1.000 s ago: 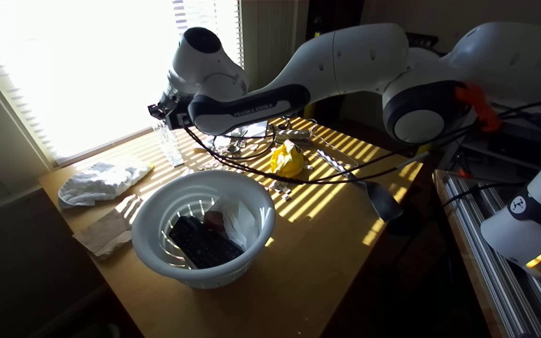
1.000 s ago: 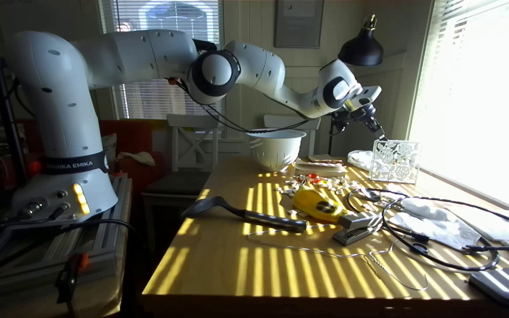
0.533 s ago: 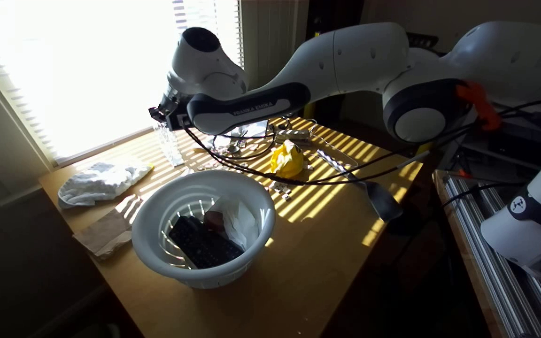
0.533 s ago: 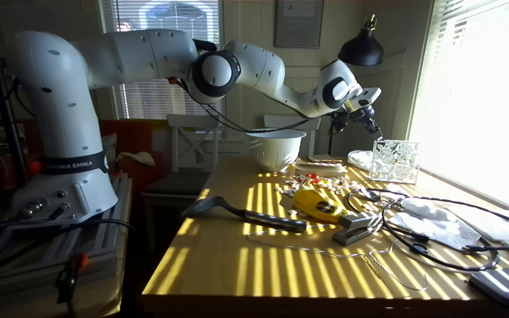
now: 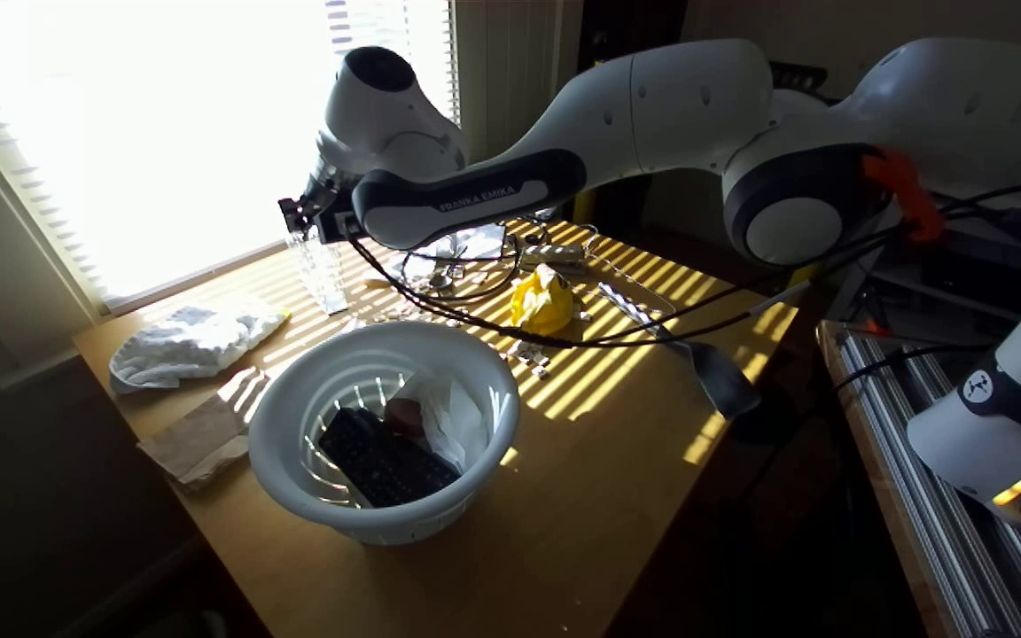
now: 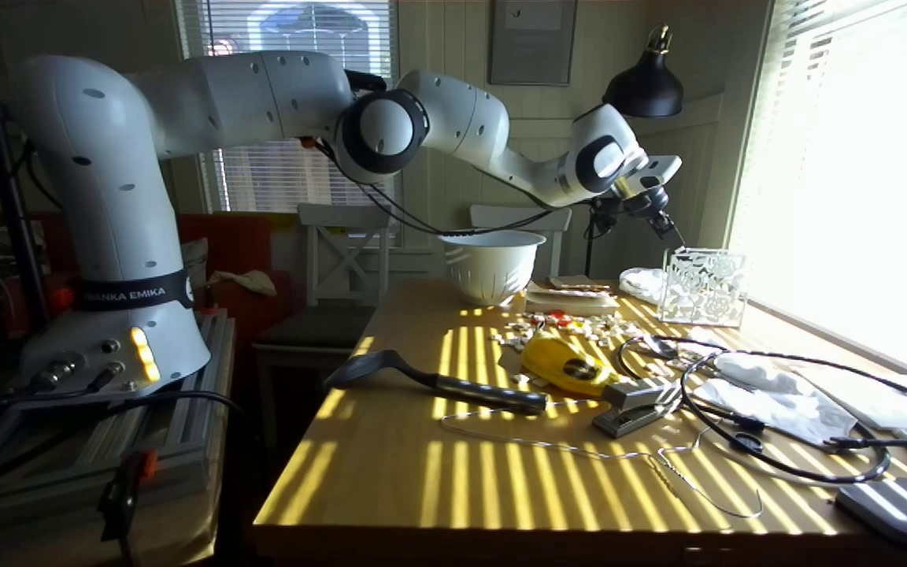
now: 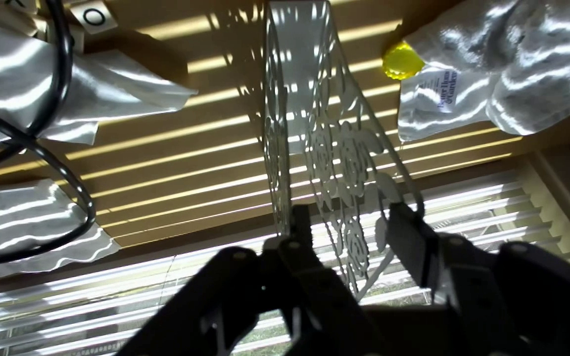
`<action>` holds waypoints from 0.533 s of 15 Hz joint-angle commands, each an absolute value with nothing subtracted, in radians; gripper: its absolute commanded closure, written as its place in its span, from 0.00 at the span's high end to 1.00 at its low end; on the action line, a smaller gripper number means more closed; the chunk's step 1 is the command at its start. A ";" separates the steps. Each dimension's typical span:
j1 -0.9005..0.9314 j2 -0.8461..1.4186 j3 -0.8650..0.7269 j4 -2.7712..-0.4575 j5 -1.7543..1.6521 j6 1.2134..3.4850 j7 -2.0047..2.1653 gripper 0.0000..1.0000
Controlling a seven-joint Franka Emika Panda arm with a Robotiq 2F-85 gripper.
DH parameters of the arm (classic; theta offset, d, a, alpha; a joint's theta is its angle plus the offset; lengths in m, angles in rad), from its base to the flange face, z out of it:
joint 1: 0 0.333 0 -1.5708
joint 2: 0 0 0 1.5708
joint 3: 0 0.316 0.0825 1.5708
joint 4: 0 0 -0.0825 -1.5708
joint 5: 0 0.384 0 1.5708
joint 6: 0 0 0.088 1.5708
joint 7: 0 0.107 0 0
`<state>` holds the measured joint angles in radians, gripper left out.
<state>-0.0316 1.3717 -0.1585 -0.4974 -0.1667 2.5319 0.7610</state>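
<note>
Openwork holder (image 7: 349,153): rose-cut panels joined low down by a narrow base. Stands on the table (image 6: 367,472), close to the edge along the window (image 6: 855,173); any slight lean is hard to judge. White cloth bundle (image 5: 196,346) farther along that edge, by the corner; black cable (image 7: 61,59) on the holder's opposite side.

Fingers (image 7: 411,242) parted, at the holder's upper corner, the one away from the window. Wrist view: a patterned panel runs into the gap between them, with room to spare; no pinch seen. One finger sits right at the panel's top corner, the other over toward the second panel's rim. Contact at either: cannot tell.

Handling, by judgement: probably thin painted metal, so light, stiff along the rims, likely to give mid-panel. Finish looks smooth; with so much cut away, the fingers would have little to bear on and could slip or snag on the petals. Not brittle by the look of it, but easily bent.

Best hold: top rim of a single panel, near mid-length, one finger inside, one outside, modest squeeze. A corner hold would let it swing. Pressing both panels toward each other could bow them. Narrow base: a sideways nudge might tip it.
</note>
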 commanded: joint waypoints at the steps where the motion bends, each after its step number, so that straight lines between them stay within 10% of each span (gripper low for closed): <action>1: -0.041 1.365 -0.119 -0.512 -0.142 2.502 0.726 0.77; 4: -0.046 1.366 -0.108 -0.511 -0.144 2.492 0.725 0.95; 5: -0.047 1.367 -0.107 -0.509 -0.147 2.488 0.726 0.92; 6: -0.046 1.371 -0.110 -0.506 -0.153 2.493 0.731 0.67; 8: -0.045 1.371 -0.112 -0.505 -0.157 2.493 0.727 0.61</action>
<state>-0.0441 1.3741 -0.1291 -0.4975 -0.1667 2.5049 0.7475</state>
